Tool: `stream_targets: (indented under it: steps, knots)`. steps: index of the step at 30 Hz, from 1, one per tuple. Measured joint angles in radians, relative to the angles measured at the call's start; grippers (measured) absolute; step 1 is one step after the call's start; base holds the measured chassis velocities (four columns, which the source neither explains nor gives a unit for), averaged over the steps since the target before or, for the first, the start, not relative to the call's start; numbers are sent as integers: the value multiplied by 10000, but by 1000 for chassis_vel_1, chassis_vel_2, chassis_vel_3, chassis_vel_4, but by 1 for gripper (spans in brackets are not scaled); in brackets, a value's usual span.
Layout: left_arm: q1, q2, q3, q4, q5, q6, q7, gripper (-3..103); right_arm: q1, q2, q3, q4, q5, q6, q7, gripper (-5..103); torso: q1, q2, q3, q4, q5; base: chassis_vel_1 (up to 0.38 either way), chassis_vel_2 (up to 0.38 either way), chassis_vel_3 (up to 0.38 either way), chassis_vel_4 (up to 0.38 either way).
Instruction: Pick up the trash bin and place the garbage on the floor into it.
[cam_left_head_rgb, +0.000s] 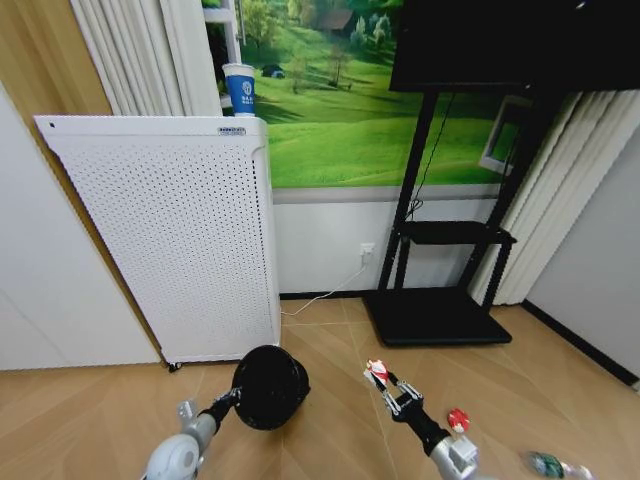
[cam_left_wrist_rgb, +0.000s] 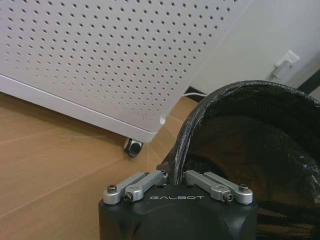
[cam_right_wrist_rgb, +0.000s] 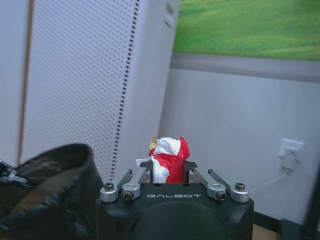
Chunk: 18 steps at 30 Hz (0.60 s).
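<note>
Both grippers are clamping: left gripper on the trash bin rim, right gripper on the red-and-white scrap, white perforated appliance standing just behind.

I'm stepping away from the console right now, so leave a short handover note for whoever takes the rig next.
Left end effector: shut on the rim of the trash bin, held tilted above the floor in front of the white perforated appliance.
Right end effector: shut on the red-and-white scrap, raised beside the bin, not yet over its opening.
Done: bin picked up, first scrap picked up.
Left: drop the scrap into the bin, then collect the red ball-like piece and the clear bottle, both on the floor to the robot's right.
</note>
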Motion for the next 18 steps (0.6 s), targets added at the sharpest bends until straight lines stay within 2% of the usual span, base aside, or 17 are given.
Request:
stream_targets:
  steps: [4,6,10,11,12,13,15,18]
  knots:
    - [-503,154,587,67,-66,4,-168,2,-171,-166,-228,584,15,80,-314,28,0,0,0,0,-1,0,0,0,0]
    - [-994,224,1064,168,-45,5,-406,2,-196,-298,-435,1152,116,90,-724,28,0,0,0,-1,-2,0,0,0,0]
    - [-1371,225,1377,296,57,4,-639,2,-149,-434,-651,1485,224,80,-1031,28,0,0,0,-1,-2,0,0,0,0]
    - [-1523,216,1503,338,221,7,-801,2,-92,-500,-817,1566,237,40,-1104,28,0,0,0,-1,-3,0,0,0,0]
    - [-1646,221,1649,359,726,26,-984,2,6,-570,-1075,1593,237,-25,-1127,28,0,0,0,-3,-3,0,0,0,0]
    - [-1646,221,1649,359,726,26,-984,2,6,-570,-1075,1593,237,-25,-1127,28,0,0,0,-3,-3,0,0,0,0]
    - [-1697,319,1874,313,1770,52,-1081,2,199,-703,-1564,1563,152,-154,-1119,28,0,-1,0,0,-1,0,0,0,0]
    - [-1648,396,2067,11,2190,114,-1147,2,394,-826,-2057,1445,-32,-230,-1103,28,0,0,0,3,0,0,0,0,0]
